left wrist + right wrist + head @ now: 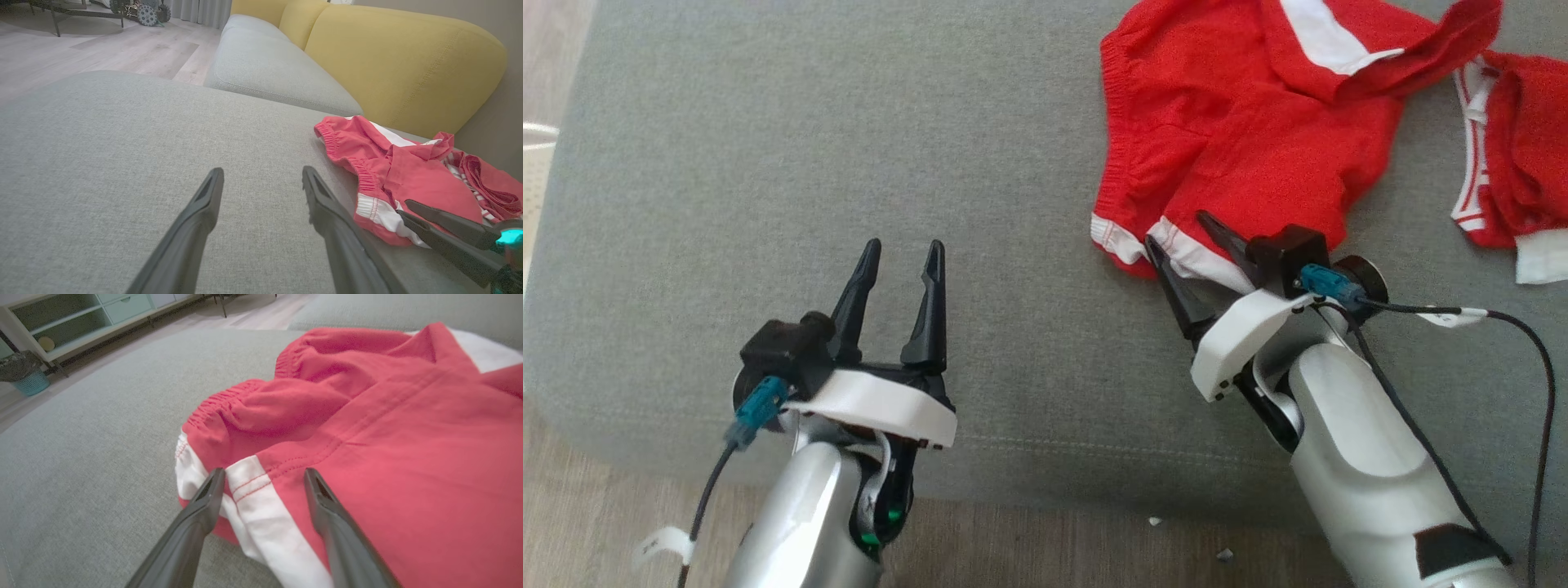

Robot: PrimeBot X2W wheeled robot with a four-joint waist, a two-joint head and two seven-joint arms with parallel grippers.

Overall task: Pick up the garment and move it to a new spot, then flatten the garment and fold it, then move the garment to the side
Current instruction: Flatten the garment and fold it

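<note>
**Q:** ok, what's your feed showing? left side first

**A:** Lower left of the head view is my left gripper. Its fingers point up the frame and are spread a fair bit, with nothing between them. It sits over bare grey cushion near the front edge, and a strip of wood floor runs along the bottom of the frame. Its own wrist view says the same: two dark fingers apart, plain grey fabric under them, yellow backrest in the upper right.

**Q:** and the shorts?

**A:** The red shorts are in the upper right of the head view, crumpled on that same cushion. The elastic waistband is toward the left and a white-trimmed leg hem is at the bottom. My right gripper is at center right, angled up and to the left, with its fingers open around that white hem. In the right wrist view the white band runs between the two fingers, one tip over the white edge and the other over red cloth. It hasn't got hold of anything, the fingers are plainly apart. Can't tell if the tips actually touch the fabric.

**Q:** anything else over there?

**A:** At the far right edge there's a second red piece with white stripes, lying right beside the shorts. A black cable loops off my right wrist below it.
</note>
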